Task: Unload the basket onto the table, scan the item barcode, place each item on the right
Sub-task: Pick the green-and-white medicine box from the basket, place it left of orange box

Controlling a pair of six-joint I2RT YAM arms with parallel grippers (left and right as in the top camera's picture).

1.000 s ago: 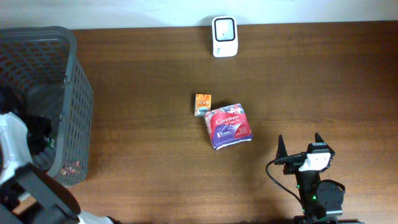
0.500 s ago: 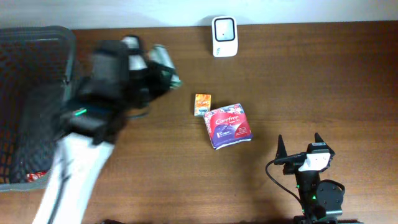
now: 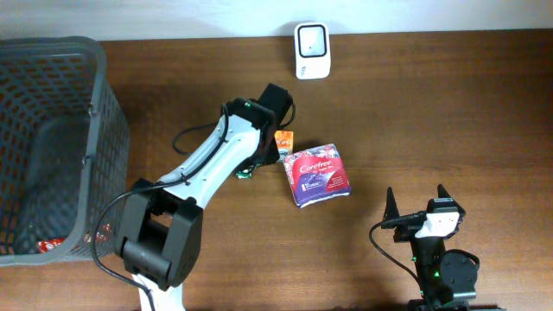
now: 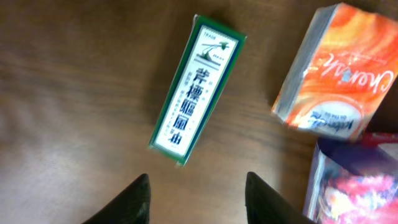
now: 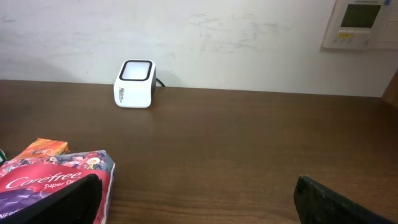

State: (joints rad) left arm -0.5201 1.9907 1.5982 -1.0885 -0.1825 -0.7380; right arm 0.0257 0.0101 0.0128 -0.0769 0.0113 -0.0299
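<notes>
Green box (image 4: 198, 90), largely hidden overhead, was shown whole by left wrist, beyond released left tool (image 4: 199, 180); right tool (image 5: 202, 199) was spread empty.

The surface (image 4: 74, 93) is dark wood with a low sheen. Just ahead of the left end effector (image 4: 198, 186), the slim box (image 4: 198, 90) is smooth printed cardboard. The orange box (image 4: 339, 68) beside it looks glossier. The purple pack (image 3: 318, 174) is shiny plastic film, the scanner (image 3: 311, 50) smooth white plastic, and the basket (image 3: 111, 155) matt grey plastic mesh.

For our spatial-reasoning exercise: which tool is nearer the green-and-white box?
Left. The left tool hovers just over the green-and-white box; the right tool sits far off.
</notes>
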